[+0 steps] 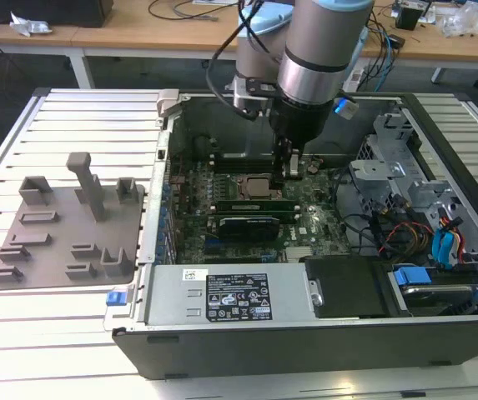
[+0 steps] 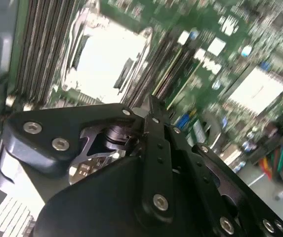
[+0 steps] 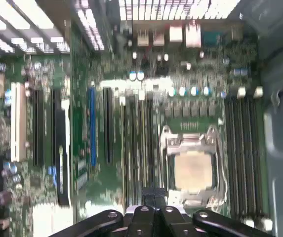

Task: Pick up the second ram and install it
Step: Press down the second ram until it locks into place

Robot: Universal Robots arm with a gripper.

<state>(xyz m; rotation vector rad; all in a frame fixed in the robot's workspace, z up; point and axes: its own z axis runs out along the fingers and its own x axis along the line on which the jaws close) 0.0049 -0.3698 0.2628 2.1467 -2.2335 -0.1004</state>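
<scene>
My gripper (image 1: 291, 172) reaches down inside the open computer case (image 1: 222, 308), at the exterior view's right of the processor socket (image 1: 254, 185). Its fingers are pressed together in both wrist views (image 2: 153, 111) (image 3: 151, 198), and I see nothing between them. A long green ram stick (image 1: 251, 202) stands in the memory slots just in front of the socket. Whether it is the second ram I cannot tell. The fingertips hang over that stick's end, on the exterior view's right. In the first wrist view the slots (image 3: 141, 143) run straight away from the fingertips, beside the socket (image 3: 193, 168).
The grey holder tray (image 1: 55, 242) with upright posts lies on the slatted table at the exterior view's left, with no stick on it. A black card (image 1: 247, 223) sits in front of the memory slots. Drive cages and coloured cables (image 1: 422, 225) crowd the case's right side.
</scene>
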